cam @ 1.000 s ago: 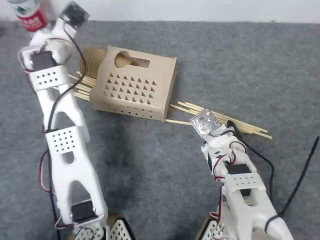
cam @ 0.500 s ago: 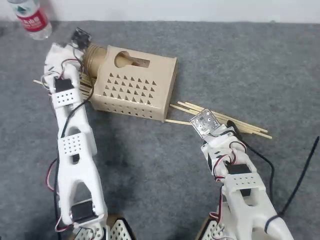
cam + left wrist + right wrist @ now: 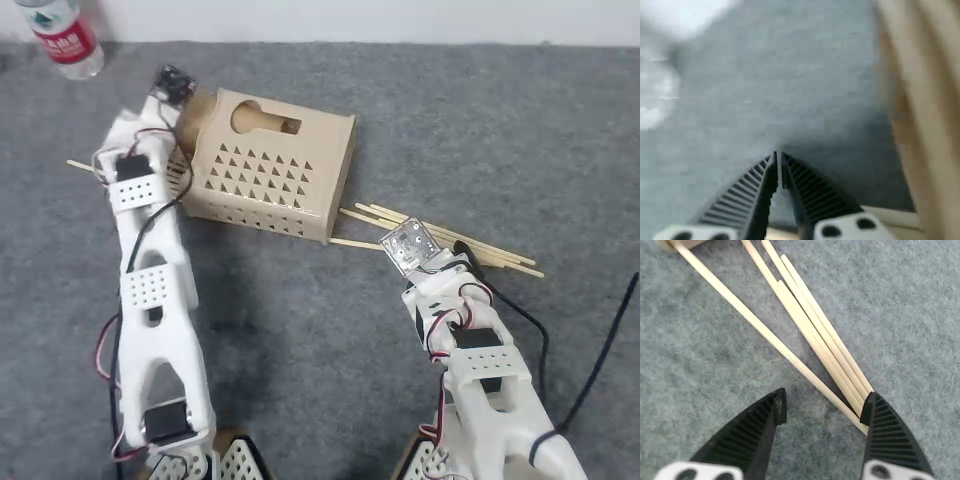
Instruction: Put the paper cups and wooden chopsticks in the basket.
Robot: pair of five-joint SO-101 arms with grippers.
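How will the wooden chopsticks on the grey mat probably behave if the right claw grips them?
The wooden chopsticks look thin and straight, so probably stiff and light. They lie loose, fanning apart, so the open right claw may catch only some. Gripped near their ends, where the claw now is, they might pivot or slip.

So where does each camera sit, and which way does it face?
High view: fixed overhead, looking down on basket, chopsticks, left arm and right arm.
Left wrist view: on the left arm, facing grey carpet; left gripper shows, shut.
Right wrist view: on the right arm, facing down at chopsticks; right gripper shows, open.
Shared: high and right wrist views show the same chopsticks.
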